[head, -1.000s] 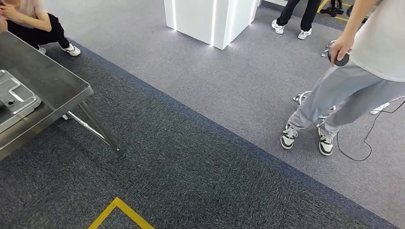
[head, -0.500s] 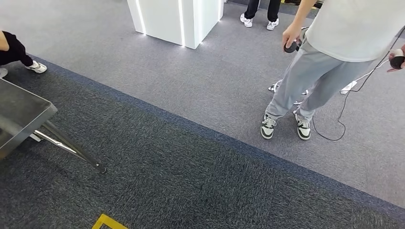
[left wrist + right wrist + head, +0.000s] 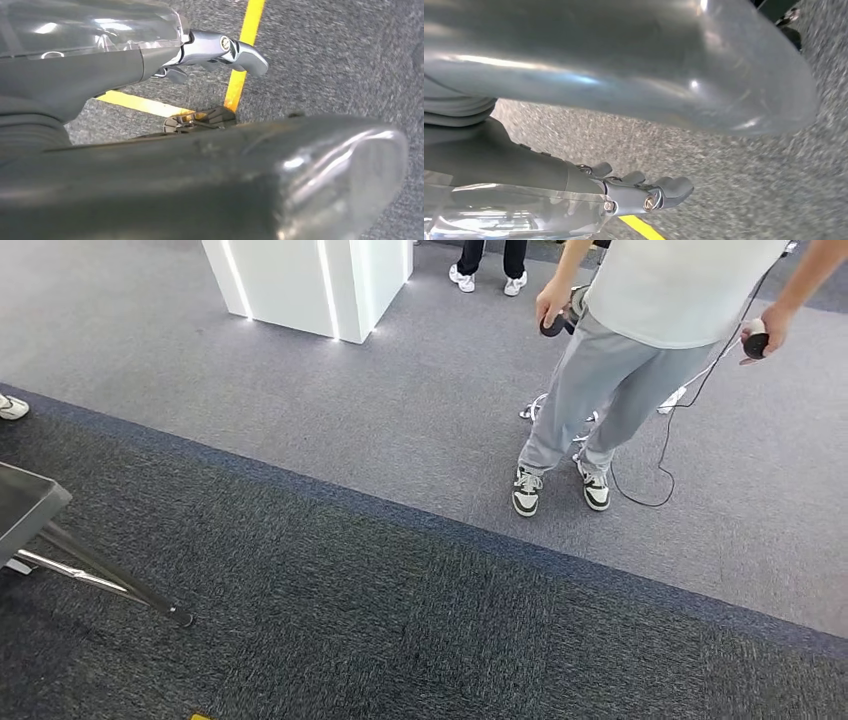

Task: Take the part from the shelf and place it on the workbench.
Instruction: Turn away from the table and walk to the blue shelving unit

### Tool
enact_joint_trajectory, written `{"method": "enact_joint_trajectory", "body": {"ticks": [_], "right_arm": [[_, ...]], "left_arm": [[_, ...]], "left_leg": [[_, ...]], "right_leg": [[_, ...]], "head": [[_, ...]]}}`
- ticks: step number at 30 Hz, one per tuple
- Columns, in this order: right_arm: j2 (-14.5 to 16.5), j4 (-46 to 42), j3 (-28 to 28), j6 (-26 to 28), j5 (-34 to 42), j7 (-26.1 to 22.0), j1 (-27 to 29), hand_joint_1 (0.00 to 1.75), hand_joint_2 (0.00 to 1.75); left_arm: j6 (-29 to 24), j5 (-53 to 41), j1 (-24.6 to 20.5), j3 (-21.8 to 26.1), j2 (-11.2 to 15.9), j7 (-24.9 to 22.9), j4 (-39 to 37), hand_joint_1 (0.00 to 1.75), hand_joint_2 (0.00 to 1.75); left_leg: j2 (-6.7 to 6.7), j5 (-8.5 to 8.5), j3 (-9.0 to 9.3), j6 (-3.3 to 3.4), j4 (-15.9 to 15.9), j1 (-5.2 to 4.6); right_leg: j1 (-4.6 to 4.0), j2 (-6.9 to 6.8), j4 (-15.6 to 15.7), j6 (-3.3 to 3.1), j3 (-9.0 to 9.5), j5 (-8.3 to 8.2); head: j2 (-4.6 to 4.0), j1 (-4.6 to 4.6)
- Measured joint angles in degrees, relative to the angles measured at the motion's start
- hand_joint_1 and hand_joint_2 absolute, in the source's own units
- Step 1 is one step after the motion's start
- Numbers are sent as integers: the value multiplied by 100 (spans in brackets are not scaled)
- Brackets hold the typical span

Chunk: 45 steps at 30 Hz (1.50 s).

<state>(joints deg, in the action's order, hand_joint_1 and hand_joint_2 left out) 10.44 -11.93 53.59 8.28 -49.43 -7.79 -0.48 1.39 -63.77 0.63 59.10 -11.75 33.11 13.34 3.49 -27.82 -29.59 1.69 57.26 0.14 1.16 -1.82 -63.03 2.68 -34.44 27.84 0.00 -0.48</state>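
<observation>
Wrist views put us close behind our two hands, both hanging over dark carpet. Our left hand (image 3: 220,50) holds nothing, its fingers lying loosely extended above two yellow floor lines (image 3: 245,50) that meet at a corner. Our right hand (image 3: 644,192) also holds nothing, its fingers extended side by side, with one yellow line (image 3: 639,226) just beneath it. From the head view, one corner of the metal workbench (image 3: 25,505) sits nearest us, its slanted leg (image 3: 110,575) planted on the dark carpet (image 3: 400,620). The part is not on the visible corner; we cannot tell where it lies. Beyond the workbench, on the lighter carpet, one person (image 3: 640,330) in grey trousers stands holding two controllers (image 3: 757,340), one per hand. Farther off stand one white lit pillar (image 3: 300,280) and a second person's two feet (image 3: 487,280).
</observation>
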Motion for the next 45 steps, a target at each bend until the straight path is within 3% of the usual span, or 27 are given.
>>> {"method": "enact_joint_trajectory", "body": {"ticks": [2,4,6,7,9,11,12,13,15,16,18,20,22,24,25,27,28,31,33,35,36,38,39,41,42,43,45], "right_arm": [[-9,-3,39,77,-51,153,-18,0,0],[-17,-3,90,136,-91,317,-24,0,0],[-25,-4,144,178,-115,438,-23,0,0],[-32,-7,164,192,-127,476,-26,0,0],[-46,-11,196,206,-150,515,-35,0,0],[-55,-13,224,206,-159,530,-37,0,0],[-56,-13,237,206,-160,532,-36,0,0],[-56,-13,248,206,-160,532,-35,0,0],[-55,-13,262,206,-160,532,-37,0,0],[-55,-13,263,206,-160,532,-41,0,0],[-55,-13,266,206,-160,533,-41,0,0],[-56,-13,269,206,-161,535,-27,0,0],[-59,-13,272,206,-169,533,-20,0,0],[-60,-13,274,200,-188,523,-31,0,0],[-59,-13,276,194,-201,508,-37,0,0],[-57,-13,284,179,-233,470,-38,0,0],[-57,-13,291,172,-252,450,-36,0,0],[-59,-13,309,137,-302,423,-47,0,0],[-57,-13,311,119,-333,418,-65,0,0],[-56,-13,314,112,-361,413,-62,0,0],[-56,-13,315,112,-370,412,-58,0,0],[-56,-14,318,113,-379,409,-60,0,0],[-56,-15,318,114,-380,408,-62,0,0],[-56,-15,319,114,-381,408,-60,0,0],[-56,-15,319,114,-381,408,-58,0,0],[-55,-15,319,114,-381,408,-56,0,0],[-53,-15,319,114,-381,408,-55,0,0]], "left_arm": [[9,-47,-2,0,0,-1,-1,0,0],[13,-86,-16,0,-1,-5,-2,0,0],[9,-111,-28,1,-1,-26,-3,0,0],[3,-116,-29,2,-1,-40,-3,0,0],[-11,-128,-18,2,-1,-64,-5,0,0],[-20,-137,-4,2,-1,-80,-8,0,0],[-22,-141,2,2,-1,-84,-8,0,0],[-23,-141,4,3,-1,-86,-8,0,0],[-24,-141,5,4,0,-87,-8,0,0],[-25,-142,2,4,0,-86,-8,0,0],[-26,-143,-5,4,1,-89,-8,0,0],[-31,-143,-16,5,0,-91,-7,0,0],[-52,-146,-19,7,-4,-106,-7,0,0],[-93,-164,-13,7,-7,-157,-8,0,0],[-124,-187,-7,7,-7,-200,-8,0,0],[-179,-233,-2,8,-7,-284,-8,0,0],[-195,-260,-4,8,-8,-318,-8,0,0],[-216,-330,-8,9,-8,-373,-9,0,0],[-237,-349,-10,9,-6,-400,-8,0,0],[-244,-357,-22,9,-6,-421,-7,0,0],[-244,-361,-28,9,-7,-431,-8,0,0],[-244,-364,-27,9,-7,-444,-9,0,0],[-243,-365,-21,10,-7,-447,-9,0,0],[-242,-366,-7,12,-7,-449,-9,0,0],[-242,-367,-2,13,-7,-449,-9,0,0],[-242,-366,2,13,-7,-450,-9,0,0],[-243,-366,3,14,-6,-450,-9,0,0]], "left_leg": [[74,-43,27,-69,12,-22],[153,-70,66,-138,6,-23],[99,-158,77,-200,91,3],[3,-281,7,-224,274,19],[-215,-652,-329,-252,983,43],[-285,-851,-669,-264,1632,50],[-296,-784,-721,-261,1686,49],[-309,-604,-661,-249,1498,49],[-452,-163,-355,-201,727,46],[-537,-28,-227,-177,396,42],[-627,26,-139,-132,127,18],[-550,60,-119,-70,75,15],[-454,116,-80,10,-6,32],[-342,140,-72,55,-45,31],[-281,138,-78,60,-45,26],[-166,128,-84,54,-43,20],[-115,121,-80,44,-42,20],[10,68,-44,-32,-14,14],[77,13,-24,-110,7,-5],[137,-28,7,-187,10,3],[99,-67,13,-225,48,19],[-92,-319,-112,-277,396,47],[-201,-526,-263,-288,742,52],[-282,-872,-634,-283,1518,51],[-292,-889,-746,-269,1717,49],[-299,-785,-761,-246,1698,47],[-374,-325,-516,-178,1056,33]], "right_leg": [[-27,-128,450,-72,227,-117],[-51,-61,491,-161,224,-111],[-42,29,530,-246,247,-135],[-33,70,554,-289,259,-152],[-43,163,566,-347,260,-163],[-69,281,559,-368,256,-160],[-79,345,553,-369,260,-157],[-85,411,545,-366,267,-153],[-91,534,518,-345,275,-138],[-94,591,500,-323,266,-130],[-86,675,481,-260,231,-129],[-63,726,483,-188,212,-139],[-67,566,316,-144,136,-19],[-71,325,-276,-117,-154,327],[-59,273,-662,-100,-351,507],[-30,237,-1104,-67,-574,611],[-13,217,-1009,-55,-524,501],[6,-27,109,-59,70,-4],[-20,-123,473,-115,250,-81],[-36,-28,483,-193,247,-74],[-33,16,494,-230,251,-81],[-24,100,515,-310,262,-105],[-32,140,516,-335,260,-106],[-63,241,509,-369,260,-99],[-79,305,504,-377,265,-93],[-92,372,499,-382,276,-87],[-102,506,492,-378,311,-69]], "head": [[0,-5],[0,-11],[0,-12],[0,-16],[0,-21],[0,-22],[0,-22],[0,-22],[0,-21],[0,-21],[0,-19],[0,-17],[0,-9],[0,2],[0,4],[0,4],[0,5],[0,6],[0,-4],[0,-13],[0,-15],[0,-19],[0,-22],[0,-21],[0,-21],[0,-21],[0,-21]]}}
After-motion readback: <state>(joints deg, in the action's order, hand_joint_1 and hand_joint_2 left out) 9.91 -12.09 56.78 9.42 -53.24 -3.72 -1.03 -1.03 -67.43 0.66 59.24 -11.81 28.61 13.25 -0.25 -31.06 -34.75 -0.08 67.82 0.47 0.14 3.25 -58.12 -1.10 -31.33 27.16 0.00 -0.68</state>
